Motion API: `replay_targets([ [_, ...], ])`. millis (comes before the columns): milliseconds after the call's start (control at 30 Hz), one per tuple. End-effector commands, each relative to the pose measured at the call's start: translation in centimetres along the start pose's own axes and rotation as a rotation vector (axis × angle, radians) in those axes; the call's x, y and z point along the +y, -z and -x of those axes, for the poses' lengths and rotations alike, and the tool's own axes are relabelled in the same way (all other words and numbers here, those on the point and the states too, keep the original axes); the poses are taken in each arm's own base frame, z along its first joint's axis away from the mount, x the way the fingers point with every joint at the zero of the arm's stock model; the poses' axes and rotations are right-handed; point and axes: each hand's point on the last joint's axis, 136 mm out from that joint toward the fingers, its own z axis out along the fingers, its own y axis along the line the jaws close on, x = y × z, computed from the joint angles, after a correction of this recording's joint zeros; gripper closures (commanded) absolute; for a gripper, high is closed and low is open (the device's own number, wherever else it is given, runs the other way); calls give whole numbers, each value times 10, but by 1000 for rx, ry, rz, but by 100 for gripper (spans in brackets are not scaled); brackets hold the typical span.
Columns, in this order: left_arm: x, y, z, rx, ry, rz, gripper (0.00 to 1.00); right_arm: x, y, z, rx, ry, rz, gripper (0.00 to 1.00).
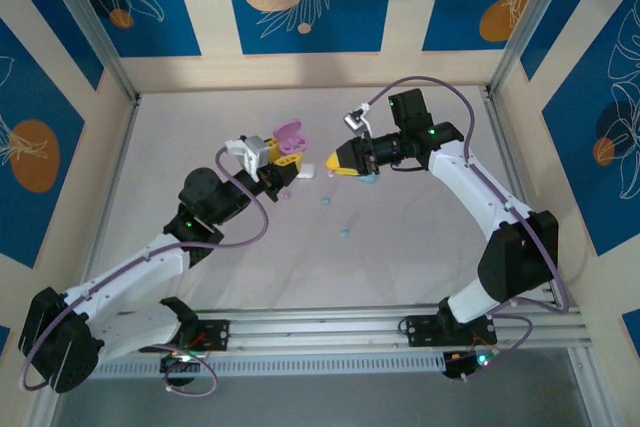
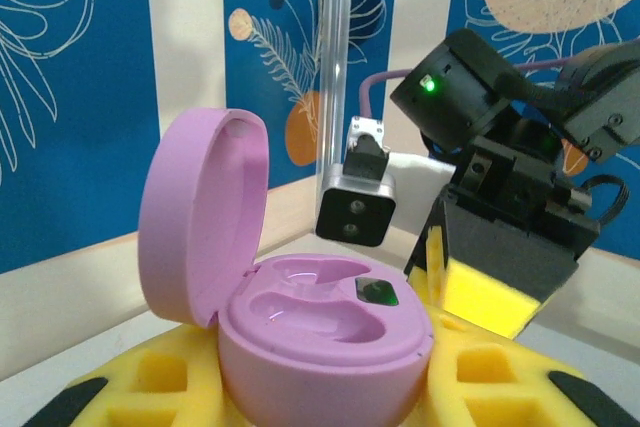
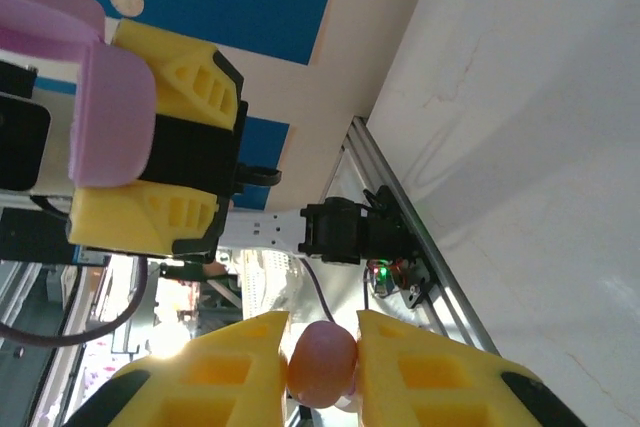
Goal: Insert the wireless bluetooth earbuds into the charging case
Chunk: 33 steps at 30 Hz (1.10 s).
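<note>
Top view: 2 white robot arms reach in from the 6 o'clock edge of a pale worktop [image 1: 330,277], boxed in by walls patterned in blue and cream. Their tips meet just above the middle of the scene.

The left fingers [image 1: 285,159], yellow with black bases, are closed narrowly on the base of a pink charging case [image 2: 320,347], which is lifted off the worktop. In the left wrist view the case sits upright between the yellow pads. Its round lid [image 2: 200,217] is hinged open and stands up at 10 o'clock of the base, and 2 moulded hollows face upward.

The right fingers [image 1: 338,160] point toward the case from its 3 o'clock side, near it but not touching. They are drawn close together and pinch a small pink earbud [image 3: 322,362]. In the right wrist view the earbud is wedged between the 2 yellow tips at the 6 o'clock edge. The case and the left fingers appear at 10 o'clock, well apart from the earbud.

On the worktop, 2 light blue earbuds [image 1: 325,202] lie loose at about 5 o'clock of the case, 1 nearer the arm bases than the other. A small white piece [image 1: 305,171] sits between the 2 sets of fingers, and it is too small to identify.
</note>
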Motion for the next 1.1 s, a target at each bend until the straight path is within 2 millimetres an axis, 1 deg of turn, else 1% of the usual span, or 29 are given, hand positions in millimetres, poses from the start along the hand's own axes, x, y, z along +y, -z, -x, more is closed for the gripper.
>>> replay_targets([
  [0,-6,-3,-4,15,-17,-28,71,11,9,9,-53,-43,-37,77],
  [233,-6,-4,-15,35,-9,-35,71,9,12,20,-85,-147,33,77],
  [367,-5,-3,-20,39,-9,-29,71,10,14,20,-69,-169,77,77],
  [567,-8,-2,-27,62,-24,-49,71,14,17,19,-55,-221,120,77],
  [667,-9,-2,-30,70,-29,-53,71,11,17,21,-59,-263,142,77],
  [1000,-10,-3,-33,79,-33,-65,70,14,19,24,-67,-271,152,77],
  [1067,-12,-3,-33,80,-34,-75,70,18,20,25,-76,-269,154,77],
])
